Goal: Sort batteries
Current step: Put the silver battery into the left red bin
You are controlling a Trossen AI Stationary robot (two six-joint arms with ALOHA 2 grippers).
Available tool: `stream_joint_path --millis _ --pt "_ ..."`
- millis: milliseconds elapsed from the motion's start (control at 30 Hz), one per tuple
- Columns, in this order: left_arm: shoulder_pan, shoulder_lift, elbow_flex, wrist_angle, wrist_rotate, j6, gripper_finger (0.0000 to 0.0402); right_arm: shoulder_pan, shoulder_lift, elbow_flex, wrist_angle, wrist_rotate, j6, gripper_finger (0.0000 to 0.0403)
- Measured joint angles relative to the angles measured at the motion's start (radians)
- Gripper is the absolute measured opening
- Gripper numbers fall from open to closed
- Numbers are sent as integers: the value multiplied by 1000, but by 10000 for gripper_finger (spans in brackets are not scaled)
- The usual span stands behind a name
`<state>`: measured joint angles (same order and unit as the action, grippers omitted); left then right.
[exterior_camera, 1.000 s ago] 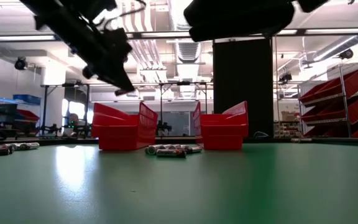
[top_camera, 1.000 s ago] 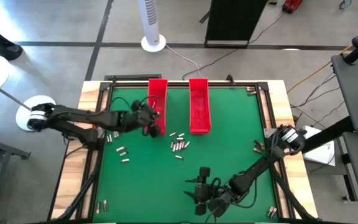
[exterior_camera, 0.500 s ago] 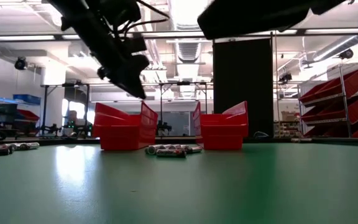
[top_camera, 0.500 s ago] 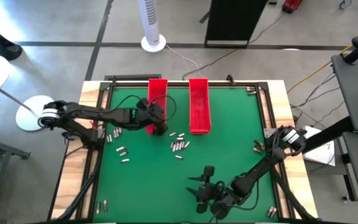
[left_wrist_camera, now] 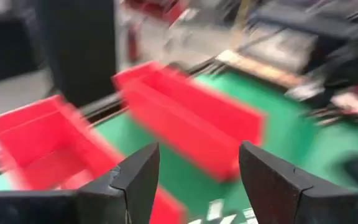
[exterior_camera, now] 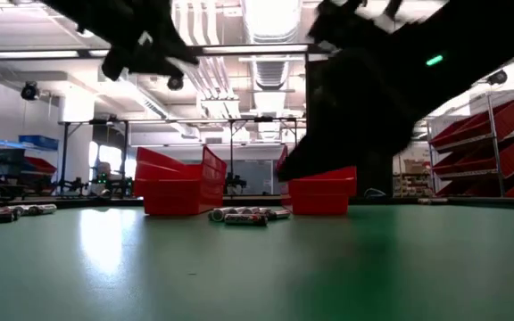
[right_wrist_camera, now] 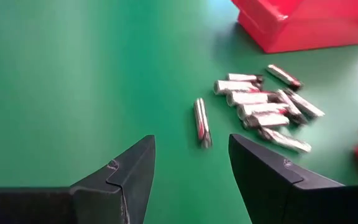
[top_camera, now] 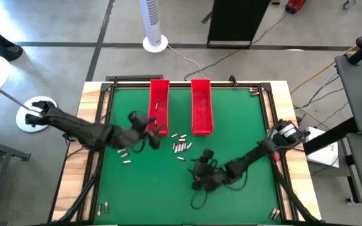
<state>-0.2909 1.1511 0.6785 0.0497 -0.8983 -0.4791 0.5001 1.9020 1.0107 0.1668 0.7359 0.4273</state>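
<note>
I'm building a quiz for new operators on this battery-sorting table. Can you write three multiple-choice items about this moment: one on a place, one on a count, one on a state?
1. Where does the central cluster of batteries lie?
A. inside a tray
B. on the green mat near the trays' near ends
C. on the wooden rim

2. How many red trays stand on the mat?
A. one
B. two
C. four

3. How is the right gripper?
A. open and empty
B. shut on a battery
C. shut on a tray

Key: 1 B, the high view shows them on the mat; 2 B, two side by side; 3 A, its wrist view shows fingers apart with nothing between.
</note>
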Motion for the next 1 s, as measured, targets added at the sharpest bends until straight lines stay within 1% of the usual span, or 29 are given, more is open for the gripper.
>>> stream_joint_path --millis 67,133,200,267,333,400,467,567,700,800,1000 --pt "-76 4 -66 182 -41 63 199 -34 13 -29 113 -34 -55 199" --pt "-140 23 -133 362 -90 105 199 -55 32 -52 191 -29 -111 199" --pt "-179 45 -193 523 -135 167 199 -77 54 -62 248 -32 -143 199" --pt "-186 49 -228 644 -131 241 199 -94 79 -66 279 -36 -149 199" --pt "-191 40 -253 720 -97 285 199 -104 111 -58 297 -48 -149 199" --pt "-191 39 -263 742 -50 312 199 -108 138 -39 295 -64 -142 199" --pt "-191 37 -271 740 -37 310 199 -111 164 -17 301 -64 -123 199" --pt "-191 40 -278 742 -34 271 199 -120 197 17 297 -60 -95 199" --pt "-190 41 -275 735 -37 286 199 -132 233 59 267 -81 -50 192" --pt "-190 41 -271 735 -35 304 199 -141 246 86 223 -117 -6 177" --pt "-190 41 -273 734 -35 339 199 -141 242 126 86 -144 61 131"
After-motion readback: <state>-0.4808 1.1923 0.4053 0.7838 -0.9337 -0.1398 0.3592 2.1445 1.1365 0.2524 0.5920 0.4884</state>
